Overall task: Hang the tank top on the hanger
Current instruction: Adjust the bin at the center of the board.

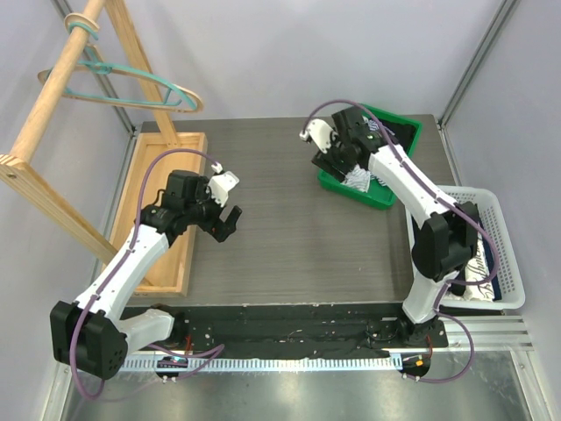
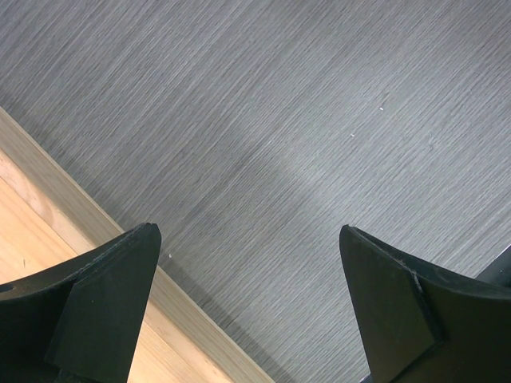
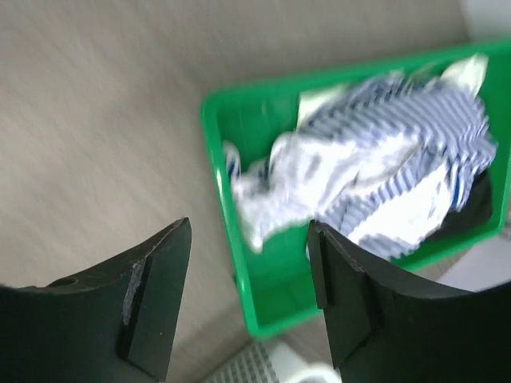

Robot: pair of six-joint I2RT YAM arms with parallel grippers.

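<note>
The striped tank top [image 3: 383, 175] lies crumpled in a green bin [image 3: 219, 175] at the back right of the table; a bit of it shows in the top view [image 1: 359, 181]. My right gripper [image 1: 336, 163] hovers over the bin's near-left corner, open and empty; in the right wrist view [image 3: 249, 231] the bin's corner lies between its jaws. The teal hanger [image 1: 131, 83] hangs on the wooden rack [image 1: 53, 96] at the far left. My left gripper [image 1: 223, 219] is open and empty above the table by the rack's base [image 2: 48, 239].
A black garment [image 1: 399, 132] lies at the far end of the green bin [image 1: 386, 200]. A white slatted basket [image 1: 495, 232] with cloth stands at the right edge. The rack's flat wooden base [image 1: 171, 206] lies along the table's left side.
</note>
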